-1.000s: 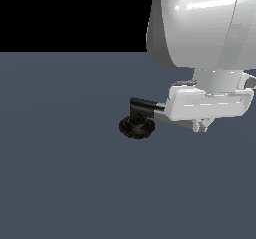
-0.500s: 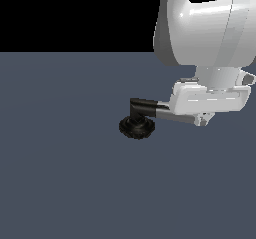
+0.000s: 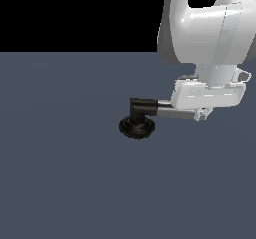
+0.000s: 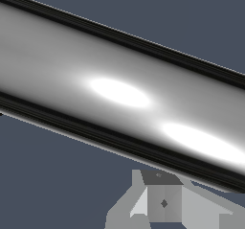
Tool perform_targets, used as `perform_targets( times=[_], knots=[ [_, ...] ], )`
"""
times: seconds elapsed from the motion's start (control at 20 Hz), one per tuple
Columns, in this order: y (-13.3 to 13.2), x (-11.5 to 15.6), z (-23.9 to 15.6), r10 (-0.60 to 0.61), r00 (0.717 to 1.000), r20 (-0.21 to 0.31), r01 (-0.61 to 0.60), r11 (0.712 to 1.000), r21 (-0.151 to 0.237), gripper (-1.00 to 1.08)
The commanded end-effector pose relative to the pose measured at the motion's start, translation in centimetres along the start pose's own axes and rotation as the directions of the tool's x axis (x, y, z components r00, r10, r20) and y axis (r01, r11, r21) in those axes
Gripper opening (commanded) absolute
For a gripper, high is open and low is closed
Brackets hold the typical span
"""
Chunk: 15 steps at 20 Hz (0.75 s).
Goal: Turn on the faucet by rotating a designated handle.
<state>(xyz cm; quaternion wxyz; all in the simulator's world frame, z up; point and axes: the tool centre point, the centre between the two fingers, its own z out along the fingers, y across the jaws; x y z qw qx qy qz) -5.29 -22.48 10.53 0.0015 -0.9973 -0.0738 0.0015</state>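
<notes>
Task progress: the arm is engaging the handle; judging from the bar lying roughly level and pointing to the exterior view's right, the turn looks unfinished, and how much rotation is left cannot be read from these pictures.
Faucet (image 3: pixel 137 123): small black fixture sitting on the flat slate-grey floor (image 3: pixel 60 183), near the middle of the scene, left of the arm's hand.
Base (image 3: pixel 136 128): round, ribbed, matte black disc resting flat on the floor.
Elbow post (image 3: pixel 142 105): short, black, bending from the base toward the exterior view's right.
Handle (image 3: pixel 175 114): shiny chrome-grey cylindrical bar running rightward from the elbow; in the wrist view it is filling the frame (image 4: pixel 119 94) as a smooth, mirror-bright cylinder with two white highlights and dark edge bands.
Gripper (image 3: pixel 200 114): white, boxy hand of the large glossy white robot arm (image 3: pixel 210 33), sitting over the far right end of the handle; one pale grey finger (image 4: pixel 162 201) is showing just beside the bar.
Pincer state: cannot tell whether the jaws are spread or pressing on the bar, since the contact is hidden.
Remaining: rotating the handle about the post, as a judgement only.
</notes>
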Motion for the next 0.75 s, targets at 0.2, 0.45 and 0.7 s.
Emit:
perform_targets(
  times=[0.2, 0.45, 0.7],
  knots=[
    [1.4, 1.9, 0.1, -0.004, 1.000, -0.003, 0.004, 1.000, -0.003, -1.00],
    [2.4, 3.0, 0.1, -0.003, 1.000, -0.003, 0.003, 1.000, -0.003, -1.00],
    [3.3, 3.9, 0.1, -0.002, 1.000, -0.003, 0.002, 1.000, -0.003, -1.00]
  ],
)
